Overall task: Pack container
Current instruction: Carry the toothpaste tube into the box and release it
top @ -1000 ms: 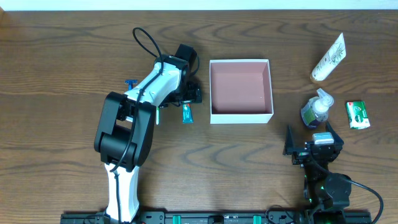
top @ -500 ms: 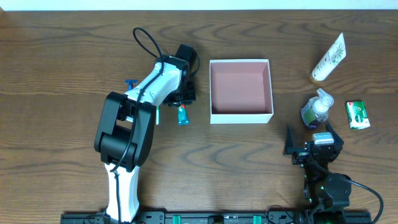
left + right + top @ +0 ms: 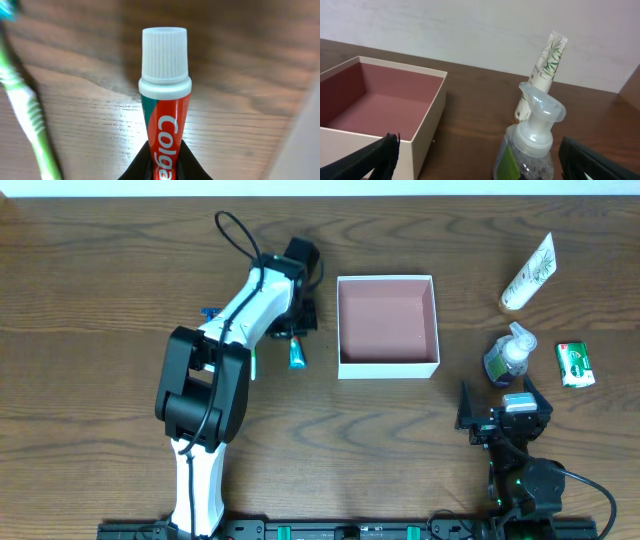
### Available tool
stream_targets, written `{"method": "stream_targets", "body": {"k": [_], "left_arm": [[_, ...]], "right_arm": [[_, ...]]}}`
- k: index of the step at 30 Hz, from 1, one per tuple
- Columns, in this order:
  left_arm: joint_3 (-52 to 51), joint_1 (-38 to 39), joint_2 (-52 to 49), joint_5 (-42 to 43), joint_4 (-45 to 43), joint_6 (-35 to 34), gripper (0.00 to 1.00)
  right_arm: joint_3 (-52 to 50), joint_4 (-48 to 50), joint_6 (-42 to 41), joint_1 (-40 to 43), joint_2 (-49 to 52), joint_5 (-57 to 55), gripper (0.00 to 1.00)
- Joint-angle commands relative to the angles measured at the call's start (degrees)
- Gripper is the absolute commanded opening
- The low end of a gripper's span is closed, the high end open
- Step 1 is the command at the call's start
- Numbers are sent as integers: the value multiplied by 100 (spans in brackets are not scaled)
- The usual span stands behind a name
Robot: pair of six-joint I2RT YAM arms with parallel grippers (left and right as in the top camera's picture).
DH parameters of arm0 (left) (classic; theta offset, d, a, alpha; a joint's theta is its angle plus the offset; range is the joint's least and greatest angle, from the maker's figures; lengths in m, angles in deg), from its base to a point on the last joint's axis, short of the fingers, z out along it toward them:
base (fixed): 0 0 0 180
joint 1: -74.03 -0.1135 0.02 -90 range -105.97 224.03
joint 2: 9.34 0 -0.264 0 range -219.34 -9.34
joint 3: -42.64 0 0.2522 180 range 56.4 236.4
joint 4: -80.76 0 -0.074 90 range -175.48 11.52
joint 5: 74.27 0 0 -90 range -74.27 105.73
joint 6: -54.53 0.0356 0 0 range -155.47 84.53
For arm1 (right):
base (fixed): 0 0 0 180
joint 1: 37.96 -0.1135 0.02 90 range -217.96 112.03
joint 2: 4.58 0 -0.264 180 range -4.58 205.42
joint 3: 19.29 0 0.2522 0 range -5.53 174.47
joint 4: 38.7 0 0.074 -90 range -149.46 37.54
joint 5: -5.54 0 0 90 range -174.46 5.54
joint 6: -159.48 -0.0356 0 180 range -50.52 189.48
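The container [image 3: 388,367], a square shallow box with white walls and a dusty pink inside, sits at the table's middle with nothing in it; its near corner [image 3: 427,137] shows in the right wrist view. Just left of it, my left gripper [image 3: 298,332] is shut on a red and teal Colgate toothpaste tube [image 3: 297,356]. In the left wrist view the tube [image 3: 165,115] points away, white cap far, pinched between the black jaws of the gripper [image 3: 165,167]. My right gripper [image 3: 497,402] stands open near the front right, in front of a pump bottle [image 3: 532,145], holding nothing.
A green toothbrush [image 3: 30,115] lies on the wood left of the tube, partly under the left arm [image 3: 254,363]. At the right stand the clear pump bottle [image 3: 508,358], a pale lotion tube [image 3: 528,274] and a green packet [image 3: 575,364].
The left gripper's jaws have closed onto the toothpaste tube. The arm and tube have shifted slightly toward the far side. The right arm has not moved.
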Motion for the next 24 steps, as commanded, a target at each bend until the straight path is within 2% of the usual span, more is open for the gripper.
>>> {"method": "stream_targets", "body": {"k": [1, 6, 10, 16, 24], "left_arm": [[813, -26, 2, -72, 214, 219, 13], [2026, -24, 114, -177, 501, 417, 13], [2586, -24, 313, -258, 503, 498, 13], [2745, 111, 387, 63, 420, 520, 13], [2706, 619, 382, 85, 428, 538, 13]], "right_arm": [[-11, -22, 81, 57, -37, 17, 99], [-11, -22, 81, 57, -37, 17, 99], [-11, -22, 81, 57, -37, 17, 99], [-11, -22, 81, 57, -37, 17, 99], [-11, -22, 81, 57, -37, 17, 99]]}}
